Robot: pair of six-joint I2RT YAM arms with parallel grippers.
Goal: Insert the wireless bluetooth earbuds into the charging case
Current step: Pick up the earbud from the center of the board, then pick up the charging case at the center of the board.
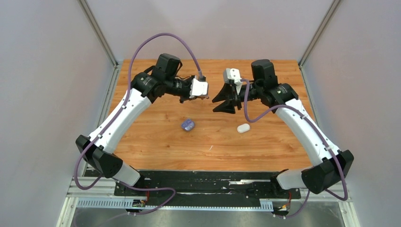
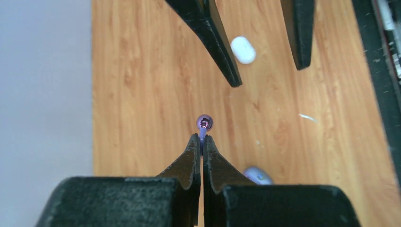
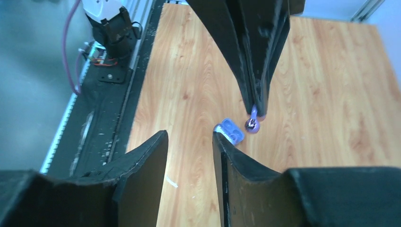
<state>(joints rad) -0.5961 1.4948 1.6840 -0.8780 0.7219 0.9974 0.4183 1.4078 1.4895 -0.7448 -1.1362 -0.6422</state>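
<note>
My left gripper (image 2: 202,137) is shut on the stem of a dark purple earbud (image 2: 204,123) and holds it above the table. In the right wrist view the left gripper (image 3: 255,111) hangs with the bud (image 3: 251,125) just beside the open purple case (image 3: 230,129). The purple case (image 1: 187,124) lies mid-table, partly hidden in the left wrist view (image 2: 257,175). My right gripper (image 3: 189,138) is open and empty, facing the left gripper (image 1: 208,97) at the table's far middle. The white earbuds are out of view.
A closed white oval case (image 1: 243,128) lies right of the purple case and also shows in the left wrist view (image 2: 243,49). Grey walls enclose the wooden table (image 1: 156,142). A black rail runs along the near edge.
</note>
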